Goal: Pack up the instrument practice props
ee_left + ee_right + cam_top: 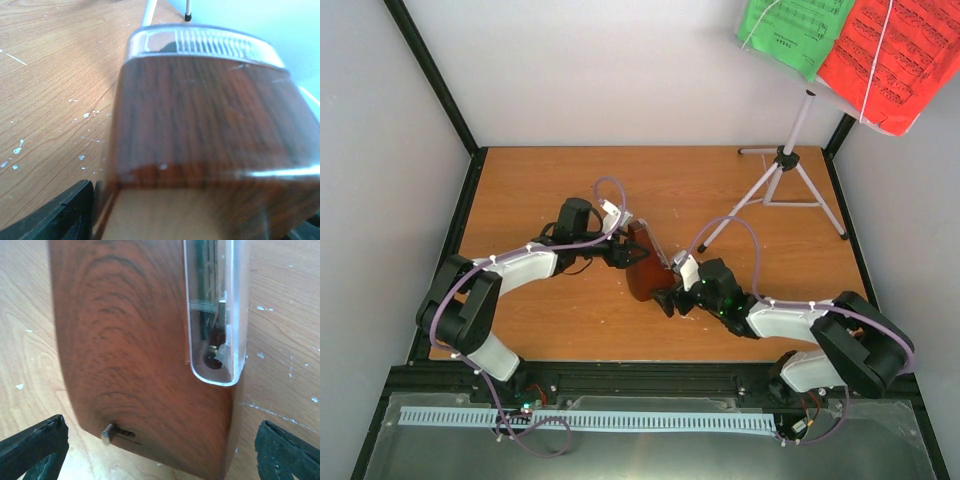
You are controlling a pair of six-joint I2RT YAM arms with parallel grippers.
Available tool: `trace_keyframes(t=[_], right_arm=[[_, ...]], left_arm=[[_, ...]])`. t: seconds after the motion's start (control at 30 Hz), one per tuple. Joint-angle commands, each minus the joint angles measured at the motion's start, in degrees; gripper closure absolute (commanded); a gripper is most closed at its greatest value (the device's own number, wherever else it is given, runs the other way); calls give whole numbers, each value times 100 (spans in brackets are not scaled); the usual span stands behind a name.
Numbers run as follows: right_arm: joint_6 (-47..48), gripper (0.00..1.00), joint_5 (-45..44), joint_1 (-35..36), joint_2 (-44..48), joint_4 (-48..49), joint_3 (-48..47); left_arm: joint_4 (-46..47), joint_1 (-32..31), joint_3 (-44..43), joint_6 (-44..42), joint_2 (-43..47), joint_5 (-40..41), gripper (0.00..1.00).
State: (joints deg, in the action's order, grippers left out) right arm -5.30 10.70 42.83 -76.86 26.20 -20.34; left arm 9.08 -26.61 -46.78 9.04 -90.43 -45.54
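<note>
Operator: Dark brown metronome [200,130] fills my left wrist view, blurred because it is so close. I see a wood-grain face, a paler surface along the bottom edge, and the clear cover [205,44] across the far top.

Listener: Where is it on the desk?

Operator: From overhead it is near the middle of the orange-brown desk [540,190]. The left pincer [623,253] is at its narrow end and the right pincer [666,300] is at the opposite side. I cannot tell whether it rests on the wood or is raised off it.

Listener: Is either pincer holding it?

Operator: The left one straddles the narrow end. One black finger [55,215] lies right against the metronome's left edge. The other finger is only a sliver in the bottom corner, so I cannot tell whether it is clamped or just around it. The right pincer stands wide. Its black fingers [35,445] sit in the two bottom corners of that view, apart from the wood. Between them I see the metronome's side, a small metal winding key [114,432] and the cover.

Listener: And the other props?

Operator: The white tripod music stand [782,170] is upright at the far right of the desk, well apart from the metronome. At its top, a green sheet [798,30] and a red sheet [890,55] sit side by side.
</note>
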Motion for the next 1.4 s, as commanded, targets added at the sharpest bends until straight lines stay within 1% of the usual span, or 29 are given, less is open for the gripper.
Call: trace_keyframes(t=[0.0,0.13,0.27,0.33,0.43,0.57,0.67,0.73,0.83,0.87,0.9,0.93,1.03,1.07,1.1,1.17,1.27,1.37], right_arm=[[274,0,-302,75,-306,-193,-259],[362,1,-275,221,-516,-281,-403],[377,4,-340,261,-531,-299,-417],[380,8,-389,266,-499,-289,-405],[376,17,-436,270,-503,-297,-408],[374,34,-483,270,-501,-330,-417],[388,44,-511,270,-449,-302,-383],[398,49,-484,268,-418,-289,-358],[415,51,-448,270,-380,-271,-343],[418,50,-434,270,-356,-265,-328],[404,47,-435,270,-308,-243,-306],[386,41,-457,270,-232,-233,-283],[319,17,-647,270,143,-112,-109],[271,11,-835,270,323,-69,-20],[209,7,-1023,263,559,-7,72],[48,3,-1617,261,1228,-84,162],[-155,1,-2827,261,2305,-749,48],[-21,0,-3606,252,3210,-934,85]], left_arm=[[-182,24,-294,-163,-108,-245,49],[-231,24,-281,-183,-96,-254,49],[-193,25,-231,-167,-80,-266,49],[-172,24,-210,-158,-86,-287,49],[-140,24,-175,-170,-83,-342,49],[-75,27,-101,-174,-50,-419,49],[-65,24,-75,-212,-23,-470,49],[-64,24,-45,-249,-10,-510,49],[-64,24,-1,-324,8,-564,49],[-60,24,17,-343,11,-576,49],[-56,24,38,-372,25,-579,50],[-56,17,64,-402,38,-568,50],[-64,-65,163,-556,160,-435,50],[-64,-138,207,-633,241,-366,50],[-58,-253,264,-691,349,-238,50],[-118,-588,378,-843,560,152,50],[-300,-1150,596,-938,892,794,50],[-320,-1669,908,-946,1281,1270,51]])
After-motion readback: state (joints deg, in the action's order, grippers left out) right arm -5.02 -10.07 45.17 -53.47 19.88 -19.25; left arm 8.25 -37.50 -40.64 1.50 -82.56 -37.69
